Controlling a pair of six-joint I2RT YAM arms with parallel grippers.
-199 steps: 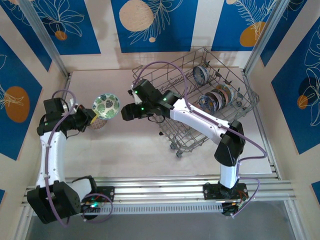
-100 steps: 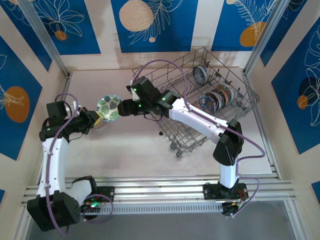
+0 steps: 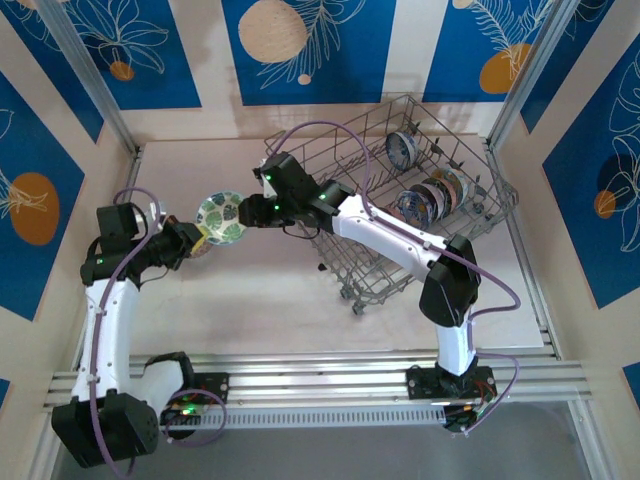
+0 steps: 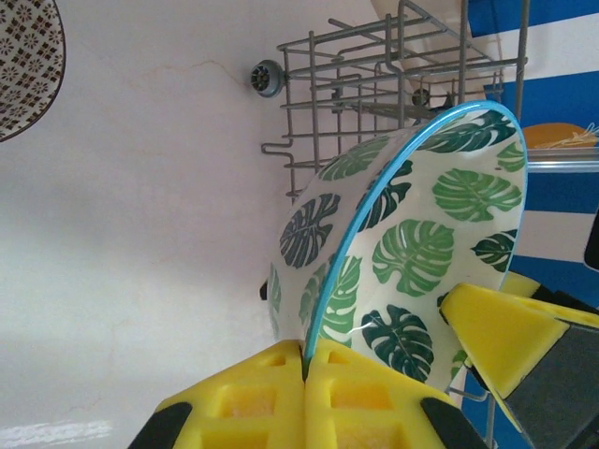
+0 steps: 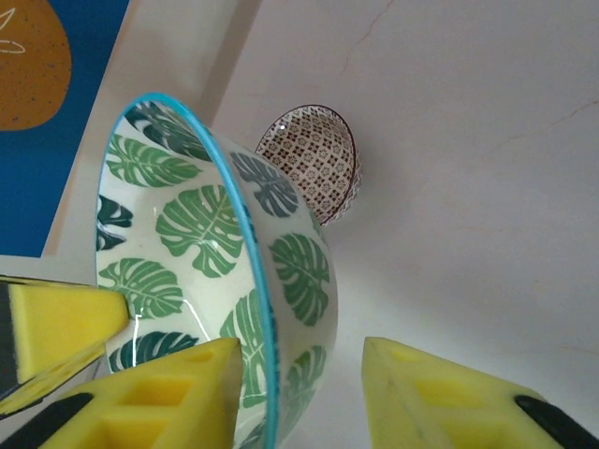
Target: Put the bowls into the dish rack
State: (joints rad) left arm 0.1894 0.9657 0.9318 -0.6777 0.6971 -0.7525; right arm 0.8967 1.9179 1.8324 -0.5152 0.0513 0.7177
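L of rack [image 3: 372, 268], leaf bowl [image 3: 222, 217] tilted w/ mouth mostly up.

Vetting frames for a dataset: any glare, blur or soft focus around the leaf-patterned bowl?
Left wrist view: the leaf bowl is sharp, with a thin glare streak low on its glazed inside; the dish rack behind reads clearly. Right wrist view: bowl crisp, another small highlight inside. Top external view: even light, soft shadows, no motion blur visible.
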